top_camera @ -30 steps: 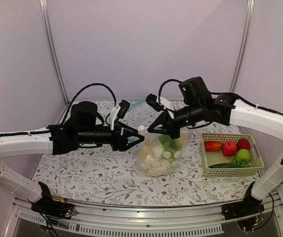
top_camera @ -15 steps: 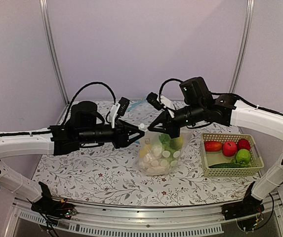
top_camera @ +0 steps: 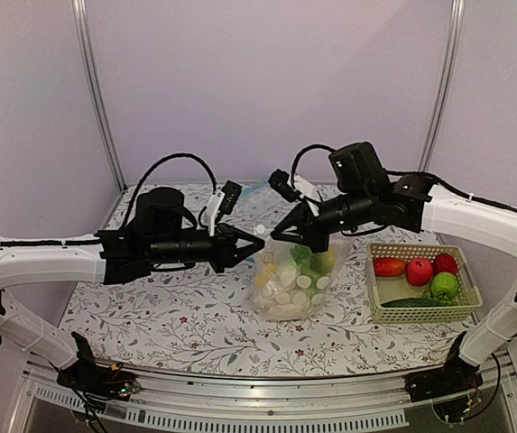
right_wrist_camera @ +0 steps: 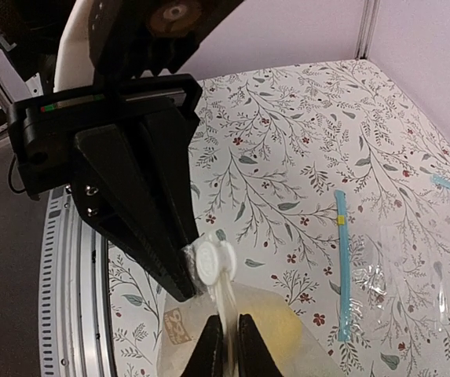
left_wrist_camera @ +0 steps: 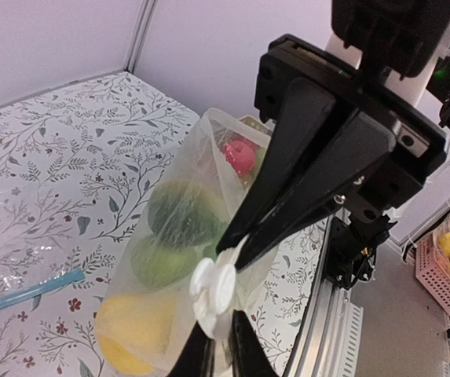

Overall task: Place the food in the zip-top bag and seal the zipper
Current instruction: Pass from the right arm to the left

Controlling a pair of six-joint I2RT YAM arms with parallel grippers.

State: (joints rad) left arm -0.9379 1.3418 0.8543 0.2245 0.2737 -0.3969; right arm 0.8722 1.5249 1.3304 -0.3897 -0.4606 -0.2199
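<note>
**Both pincers pinched on the bag mouth, tip to tip**

On my left, the left pincer (top_camera: 254,242) is closed right down. Its own camera shows the fingers clamped on the top edge of the bag (top_camera: 281,307), just under a white disc (left_wrist_camera: 213,283) at the mouth. The right pincer (top_camera: 283,236) meets it head-on, also fully closed on the same edge, with the two sets of tips almost touching. Below them the bag stands on the worktop (top_camera: 150,307), held up by its top. The food (top_camera: 317,262) is inside it: yellow, green and white pieces. Further right sits the basket (top_camera: 425,314) with the red fruits and cucumber, well apart.

I cannot make out the zipper itself in any view, so I cannot tell how much of it is pressed shut.

My worries from here:
- The tips are so close that any inward drift could knock them together.
- The film is thin and slick. If I run one pincer along the mouth, it may slide out of the pinch and leave a gap.
- Too much pull apart could stretch the mouth or drag the bag over and tumble the load.
</note>
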